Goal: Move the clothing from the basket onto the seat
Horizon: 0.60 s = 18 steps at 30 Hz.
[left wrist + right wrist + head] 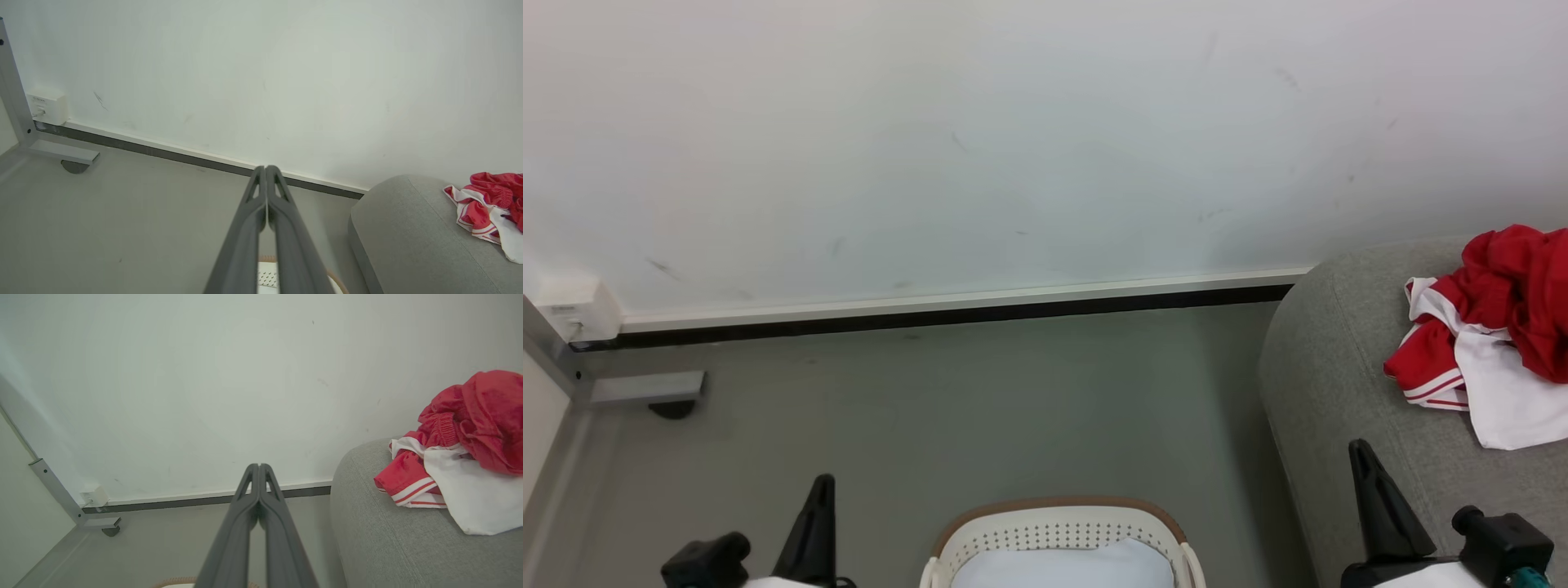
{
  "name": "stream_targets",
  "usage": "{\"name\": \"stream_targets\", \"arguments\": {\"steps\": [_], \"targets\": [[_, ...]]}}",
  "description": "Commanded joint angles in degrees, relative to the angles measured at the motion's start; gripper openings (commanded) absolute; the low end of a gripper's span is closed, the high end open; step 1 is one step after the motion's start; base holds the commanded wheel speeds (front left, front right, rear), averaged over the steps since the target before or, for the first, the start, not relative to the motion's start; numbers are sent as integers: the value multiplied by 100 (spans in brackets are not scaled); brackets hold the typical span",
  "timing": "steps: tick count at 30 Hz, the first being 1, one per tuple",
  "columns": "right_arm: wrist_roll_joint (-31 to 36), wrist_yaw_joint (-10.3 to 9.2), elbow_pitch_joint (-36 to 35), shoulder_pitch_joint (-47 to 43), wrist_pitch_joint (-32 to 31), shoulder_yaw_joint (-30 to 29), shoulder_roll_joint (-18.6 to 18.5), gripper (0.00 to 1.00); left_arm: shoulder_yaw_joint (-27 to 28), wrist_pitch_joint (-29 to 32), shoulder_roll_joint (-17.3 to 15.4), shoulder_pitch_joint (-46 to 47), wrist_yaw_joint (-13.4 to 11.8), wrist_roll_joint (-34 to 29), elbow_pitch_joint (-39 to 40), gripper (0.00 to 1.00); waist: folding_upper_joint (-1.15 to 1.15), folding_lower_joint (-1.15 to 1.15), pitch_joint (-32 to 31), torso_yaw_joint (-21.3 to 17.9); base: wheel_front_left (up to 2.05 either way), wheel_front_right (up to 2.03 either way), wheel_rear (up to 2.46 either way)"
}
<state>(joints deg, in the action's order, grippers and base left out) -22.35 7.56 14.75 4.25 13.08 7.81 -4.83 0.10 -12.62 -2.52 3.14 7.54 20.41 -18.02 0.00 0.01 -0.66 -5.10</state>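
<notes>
The red and white clothing (1494, 327) lies crumpled on the grey seat (1339, 384) at the right; it also shows as clothing (488, 206) and clothing (457, 457) in the wrist views, on the seat (408, 237) and seat (388, 539). The white basket (1058, 539) with its tan rim stands on the floor at the bottom centre. My left gripper (823, 482) is shut and empty, left of the basket; its gripper tips (266, 168) touch. My right gripper (1357, 449) is shut and empty over the seat's front edge, below the clothing; its gripper tips (258, 466) touch.
A pale blue-white cloth (1066, 563) lies inside the basket. A white wall with a dark baseboard (947, 314) runs behind. A grey metal frame foot (645, 390) with a caster sits at the left by a wall outlet box (572, 314). Grey floor (972, 408) lies between.
</notes>
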Motion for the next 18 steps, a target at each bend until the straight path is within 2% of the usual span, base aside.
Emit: {"name": "stream_targets", "arguments": {"steps": [1, 18], "targets": [[-203, -1, -87, 103, -24, -54, -6, 0, 50, 28, -24, 146, -5, 217, 98, 0, 0, 0, 0, 4, 0, 0, 0], [-1831, -3, -61, 176, -391, -277, -41, 0, 165, 433, -30, 160, -141, 1810, 346, 0, 0, 0, 8, 77, 0, 0, 0]]}}
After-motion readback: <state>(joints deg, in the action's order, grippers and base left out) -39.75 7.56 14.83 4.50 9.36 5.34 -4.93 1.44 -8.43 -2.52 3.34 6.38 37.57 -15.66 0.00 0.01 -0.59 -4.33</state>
